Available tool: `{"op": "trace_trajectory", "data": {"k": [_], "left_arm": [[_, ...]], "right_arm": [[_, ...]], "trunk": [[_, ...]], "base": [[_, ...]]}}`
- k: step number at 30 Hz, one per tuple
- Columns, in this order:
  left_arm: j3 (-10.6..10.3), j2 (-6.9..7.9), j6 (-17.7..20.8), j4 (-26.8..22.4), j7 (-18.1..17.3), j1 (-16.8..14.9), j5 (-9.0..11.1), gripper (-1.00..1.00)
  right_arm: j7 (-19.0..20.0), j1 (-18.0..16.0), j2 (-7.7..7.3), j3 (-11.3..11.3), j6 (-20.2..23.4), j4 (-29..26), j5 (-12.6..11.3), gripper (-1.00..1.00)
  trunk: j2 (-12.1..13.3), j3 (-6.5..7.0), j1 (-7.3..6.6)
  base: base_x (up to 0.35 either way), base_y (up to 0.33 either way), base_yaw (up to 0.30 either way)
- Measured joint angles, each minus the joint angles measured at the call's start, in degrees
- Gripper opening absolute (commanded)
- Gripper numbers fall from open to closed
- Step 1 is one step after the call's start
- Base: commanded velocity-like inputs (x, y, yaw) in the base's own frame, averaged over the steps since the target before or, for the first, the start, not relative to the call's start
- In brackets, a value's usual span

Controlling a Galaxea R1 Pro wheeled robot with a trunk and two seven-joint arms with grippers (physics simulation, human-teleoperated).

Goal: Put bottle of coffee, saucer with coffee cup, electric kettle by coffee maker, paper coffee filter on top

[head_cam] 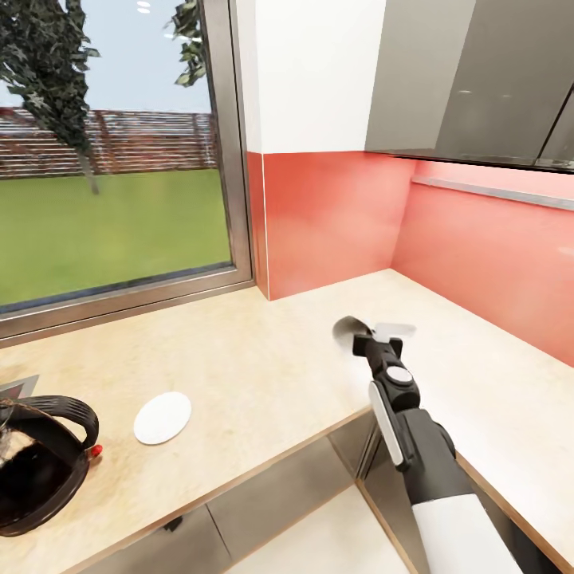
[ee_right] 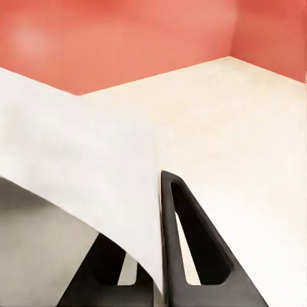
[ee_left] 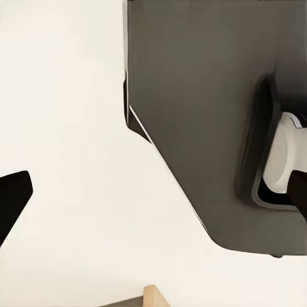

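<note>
Right pincer: the right gripper (head_cam: 373, 340) is clamped on a thin white curved paper coffee filter (head_cam: 388, 328). In the right wrist view the sheet (ee_right: 77, 160) passes between the two black fingers (ee_right: 192, 246), which are pressed onto it.
Filter position: held over the corner stretch of the long light-wood kitchen countertop (head_cam: 263, 359), near the red backsplash (head_cam: 335, 223). I cannot tell whether its edge brushes the wood.
Left pincer: the left gripper (ee_left: 153, 192) seems parted and holds nothing, though its dark tips show just at the picture's edges; it hangs low beside the robot's dark base (ee_left: 192, 96).
Further out: a small flat round white saucer (head_cam: 163, 417) lies bare on the counter, well apart from the filter. Just beside it stands the squat dark translucent electric kettle (head_cam: 36, 466) with its looped black handle.
Step in hand: carrying the filter to the coffee maker, by my reading.
Next move: the machine must be brought into sight, likely by turning towards the kettle's side, with the grip kept gentle so the paper is not creased, then laid flat on top.
</note>
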Motion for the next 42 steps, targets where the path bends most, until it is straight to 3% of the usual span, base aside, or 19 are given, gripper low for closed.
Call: {"op": "trace_trajectory", "data": {"k": [3,8,13,16,21,22,23,42], "left_arm": [[0.0,0.06,0.0,0.0,0.0,0.0,0.0,1.00],[0.1,0.07,0.0,0.0,0.0,0.0,0.0,1.00],[0.1,-0.07,-0.3,-0.2,0.0,-0.1,0.1,1.00],[0.1,-0.31,-0.2,-0.4,0.0,-0.1,0.2,1.00],[0.2,-0.52,-0.5,-0.7,0.1,-0.1,0.2,1.00],[0.3,-0.67,-0.7,-0.8,0.1,-0.1,0.3,1.00],[0.3,-0.66,-0.7,-0.8,0.1,-0.1,0.3,1.00],[0.2,-0.71,-0.7,-0.9,0.1,-0.2,0.3,1.00]], "right_arm": [[2.0,0.0,-0.03,1.0,0.5,-3.1,0.0,-1.00],[3.0,0.0,0.02,3.2,0.5,-3.4,-0.4,-1.00],[3.3,0.1,-0.02,3.6,0.9,-3.8,-4.9,-1.00],[3.3,0.1,-0.03,3.7,4.0,-4.7,-5.7,-1.00],[3.3,0.1,-0.06,3.7,5.4,-5.2,-5.9,-1.00],[3.4,0.2,-0.03,5.9,5.6,-5.1,-6.0,-1.00],[3.4,0.2,-0.04,6.2,5.6,-5.1,-5.9,-1.00],[3.4,0.3,-0.04,6.5,5.5,-5.0,-5.9,-1.00]], "trunk": [[0.0,0.00,0.00],[0.0,0.00,0.00],[0.0,0.00,0.00],[0.0,0.00,0.03],[0.0,0.00,0.03],[0.0,0.00,0.04],[0.0,0.00,0.04],[0.0,0.09,0.04]], "base": [[0.000,0.000,0.000],[0.000,0.000,0.000],[-0.001,0.000,0.000],[-0.202,0.000,0.000],[-0.317,0.000,0.037],[-0.336,0.000,0.218],[-0.336,0.000,0.230],[-0.336,0.000,0.272]]}}
